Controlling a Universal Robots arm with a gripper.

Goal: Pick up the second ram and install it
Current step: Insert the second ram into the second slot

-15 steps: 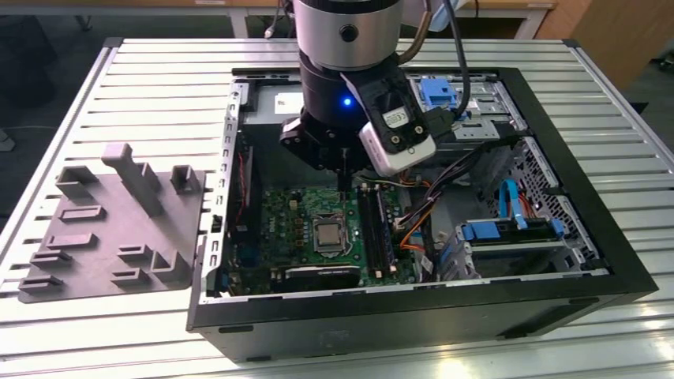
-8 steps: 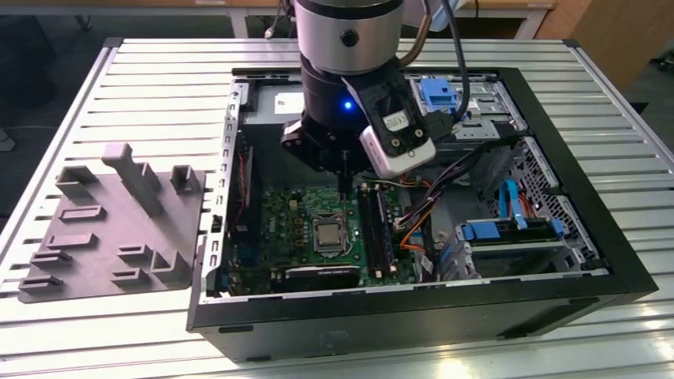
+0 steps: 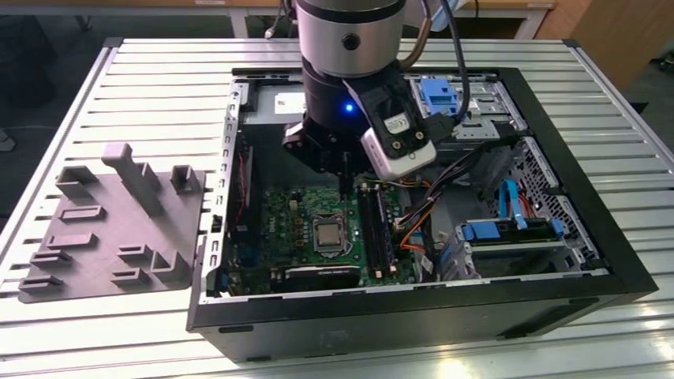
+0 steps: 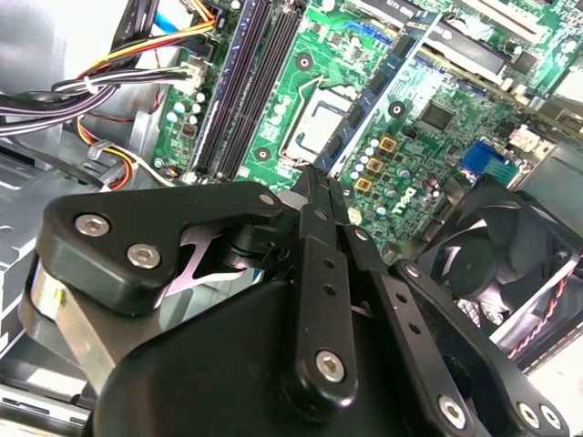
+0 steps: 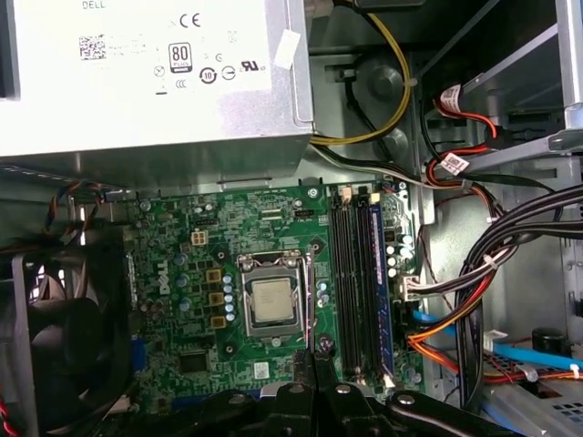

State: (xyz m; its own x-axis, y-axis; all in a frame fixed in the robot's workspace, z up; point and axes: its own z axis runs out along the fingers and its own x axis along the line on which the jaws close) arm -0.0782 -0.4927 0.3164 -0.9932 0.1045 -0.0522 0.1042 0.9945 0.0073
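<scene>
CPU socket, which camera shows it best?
The first wrist view: the CPU socket faces that camera squarely, whole and unobstructed, with its metal frame plain to see. The second wrist view shows it only in part, and at a slant. The exterior view shows it from farther off, with less detail.

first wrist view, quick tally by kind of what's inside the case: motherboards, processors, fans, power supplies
motherboard: 1
processor: 1
fan: 1
power supply: 1
total: 4
</scene>
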